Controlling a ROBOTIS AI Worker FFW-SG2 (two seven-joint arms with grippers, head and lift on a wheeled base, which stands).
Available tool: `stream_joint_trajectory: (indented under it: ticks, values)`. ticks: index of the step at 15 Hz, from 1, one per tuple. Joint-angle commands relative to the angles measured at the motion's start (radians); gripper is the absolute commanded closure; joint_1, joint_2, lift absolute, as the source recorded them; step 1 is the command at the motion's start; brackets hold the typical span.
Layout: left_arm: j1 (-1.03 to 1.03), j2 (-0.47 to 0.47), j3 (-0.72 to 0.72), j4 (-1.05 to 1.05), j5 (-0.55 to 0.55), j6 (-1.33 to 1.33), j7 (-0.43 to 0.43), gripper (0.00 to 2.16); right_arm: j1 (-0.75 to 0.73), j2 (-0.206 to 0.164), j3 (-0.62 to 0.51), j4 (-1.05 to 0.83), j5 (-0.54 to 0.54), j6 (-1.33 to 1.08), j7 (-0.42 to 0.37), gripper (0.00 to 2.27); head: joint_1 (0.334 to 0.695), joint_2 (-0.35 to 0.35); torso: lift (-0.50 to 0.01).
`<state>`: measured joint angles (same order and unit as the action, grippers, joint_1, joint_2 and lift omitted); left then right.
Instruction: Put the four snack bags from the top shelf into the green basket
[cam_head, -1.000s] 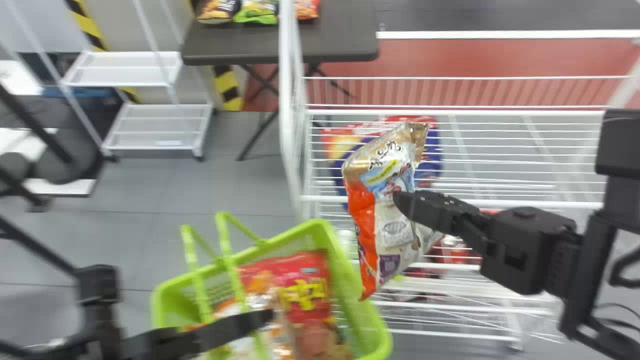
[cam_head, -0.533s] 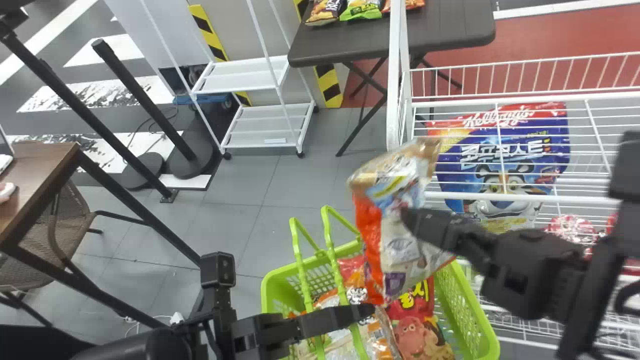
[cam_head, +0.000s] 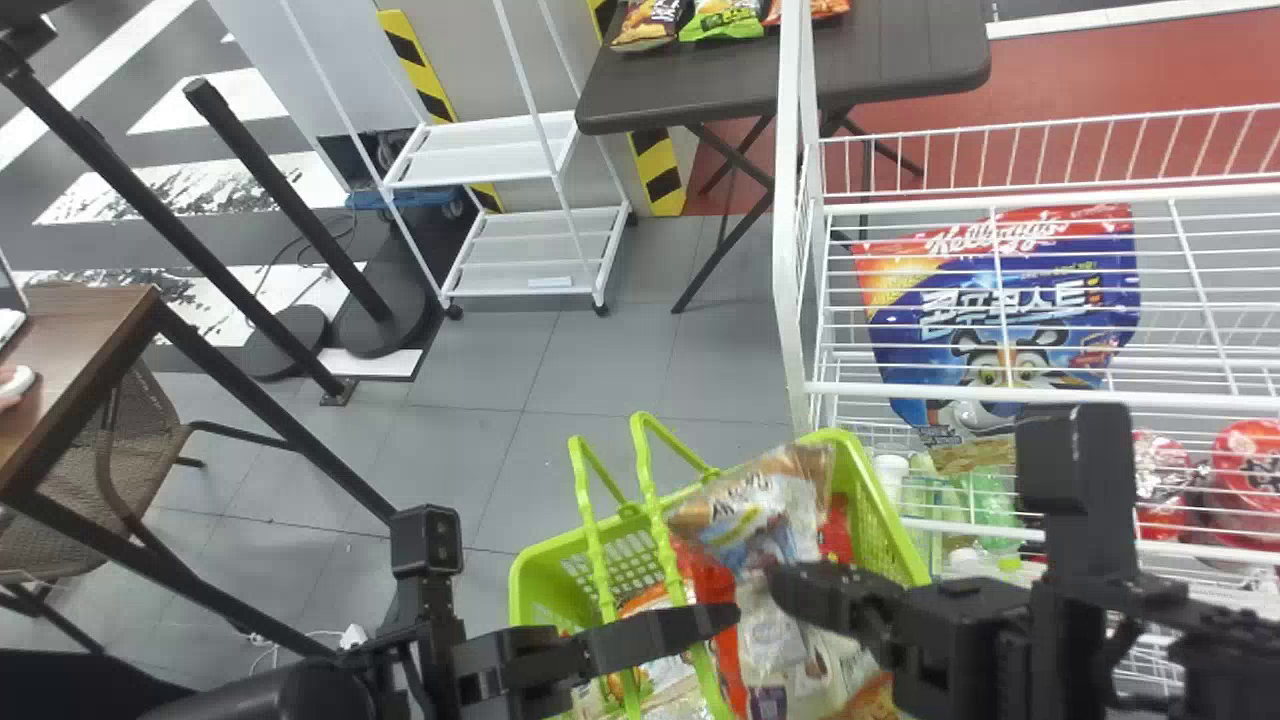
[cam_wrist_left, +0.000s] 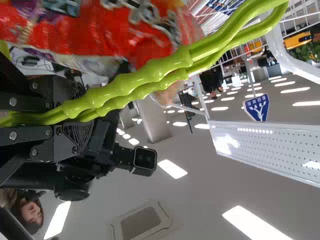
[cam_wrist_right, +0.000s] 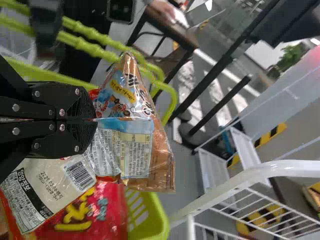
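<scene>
Claw on the right (cam_head: 783, 590), over the green basket (cam_head: 885, 510): narrow, nipping a snack bag (cam_wrist_right: 125, 145) about its middle, top end poking out past the pads. Held there, the bag could swing or fold when let go.

Basket handles (cam_head: 655, 500) stand close by its upper end; if it catches one on the way down, it may hang up or land tilted. Left claw (cam_head: 725, 618) sits at those handles, above the basket; it grips them. A slack hold might let the basket tip if bumped.

Red bag (cam_wrist_right: 102, 215) lies inside the basket, beneath the held one. That heap leaves little depth, I'd judge: release too high or off-centre and the bag could slide over the rim beside the white rack (cam_head: 800, 300).
</scene>
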<state>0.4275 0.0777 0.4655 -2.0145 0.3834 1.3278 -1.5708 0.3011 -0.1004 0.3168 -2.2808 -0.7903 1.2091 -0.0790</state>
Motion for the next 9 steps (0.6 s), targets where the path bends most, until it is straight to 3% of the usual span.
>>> stream_joint_trajectory:
  ticks: [1,2,3,5,9]
  values:
    - [0.0,0.002,0.001,-0.001,0.009,0.0,-0.01,2.15,-0.028,-0.001,-0.004,0.004,0.016,0.146,-0.024,2.25,0.695,0.35,0.0]
    - [0.0,0.002,-0.001,-0.001,0.009,0.0,-0.01,2.15,-0.042,-0.001,-0.001,0.007,0.029,0.198,-0.025,2.18,0.695,0.35,0.0]
    - [-0.001,0.002,-0.001,-0.003,0.009,0.0,-0.01,2.15,-0.053,-0.002,-0.002,0.006,0.048,0.235,-0.024,1.67,0.695,0.35,0.0]
    - [-0.003,0.002,-0.002,-0.001,0.006,0.0,-0.01,2.15,-0.054,-0.007,-0.016,-0.011,0.079,0.241,-0.021,0.0,0.695,0.35,0.0]
    - [-0.003,0.004,-0.001,0.0,0.005,0.0,-0.01,2.15,-0.028,-0.009,-0.174,-0.144,0.043,0.248,0.025,0.02,0.695,0.35,0.0]
